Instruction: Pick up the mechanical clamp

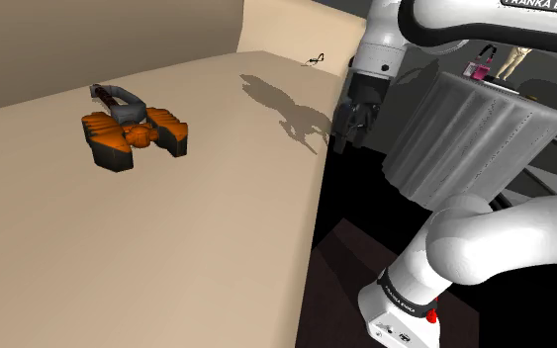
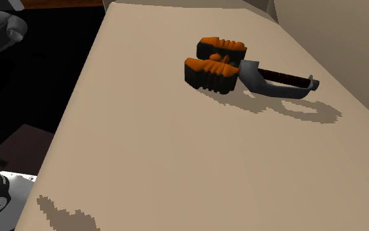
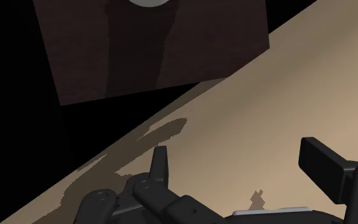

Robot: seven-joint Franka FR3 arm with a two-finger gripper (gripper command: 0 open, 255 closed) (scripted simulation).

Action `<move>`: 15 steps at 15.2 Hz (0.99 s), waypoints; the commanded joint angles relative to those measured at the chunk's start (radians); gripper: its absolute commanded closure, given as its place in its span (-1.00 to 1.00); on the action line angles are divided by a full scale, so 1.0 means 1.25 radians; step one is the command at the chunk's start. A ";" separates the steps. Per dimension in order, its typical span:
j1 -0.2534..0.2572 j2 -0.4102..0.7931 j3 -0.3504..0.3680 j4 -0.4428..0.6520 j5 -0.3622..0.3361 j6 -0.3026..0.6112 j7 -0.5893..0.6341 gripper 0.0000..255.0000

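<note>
white arm (image 1: pixel 494 237) lettered "franka emika"; orange clamp (image 1: pixel 133 129) well apart

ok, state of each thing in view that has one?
clamp: lying on the table, not held
gripper: jaws open, empty, by the table's edge, well apart from the clamp

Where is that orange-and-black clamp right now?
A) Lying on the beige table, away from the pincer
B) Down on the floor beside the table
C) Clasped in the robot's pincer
A: the clamp lies on the beige table, while the pincer hangs by the table's edge, well apart from it, with its fingers standing open on nothing.
</note>
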 commanded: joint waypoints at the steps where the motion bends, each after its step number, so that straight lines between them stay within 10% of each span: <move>1: 0.000 0.000 0.000 0.000 0.000 0.000 0.000 -1.00; 15: 0.033 0.297 0.217 0.262 0.049 0.122 0.279 -1.00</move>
